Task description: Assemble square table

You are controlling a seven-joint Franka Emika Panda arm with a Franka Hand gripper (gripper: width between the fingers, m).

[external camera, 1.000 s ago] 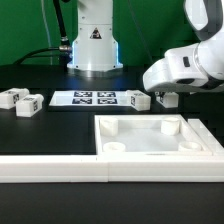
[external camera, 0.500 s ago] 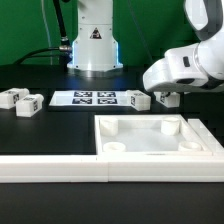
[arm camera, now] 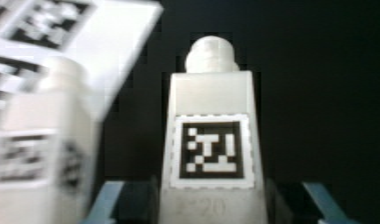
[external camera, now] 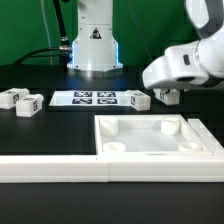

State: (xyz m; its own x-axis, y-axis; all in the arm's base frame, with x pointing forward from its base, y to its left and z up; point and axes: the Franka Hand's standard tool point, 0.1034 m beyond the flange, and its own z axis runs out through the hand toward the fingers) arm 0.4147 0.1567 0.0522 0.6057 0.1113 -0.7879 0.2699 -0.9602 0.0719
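The square table top (external camera: 150,124), white with a raised rim and round corner sockets, lies at the front in the exterior view. My gripper (external camera: 167,98) is down behind it, on the exterior view's right, shut on a white tagged table leg (arm camera: 212,110). In the wrist view this leg runs straight out between my two blue fingers (arm camera: 119,204), its rounded peg pointing away from my gripper (arm camera: 213,206). Another leg (external camera: 137,99) lies just beside it, seen up close as white tagged blocks (arm camera: 54,110). Two more legs (external camera: 10,98) (external camera: 28,103) lie on the exterior view's left.
The marker board (external camera: 95,98) lies flat in front of the robot base (external camera: 95,45). A long white bar-shaped fence (external camera: 55,168) runs along the front and joins the top's near corner. The table surface is black.
My jaws have closed in on the leg. In the exterior view the gripper and leg look shifted very slightly up and to the right.
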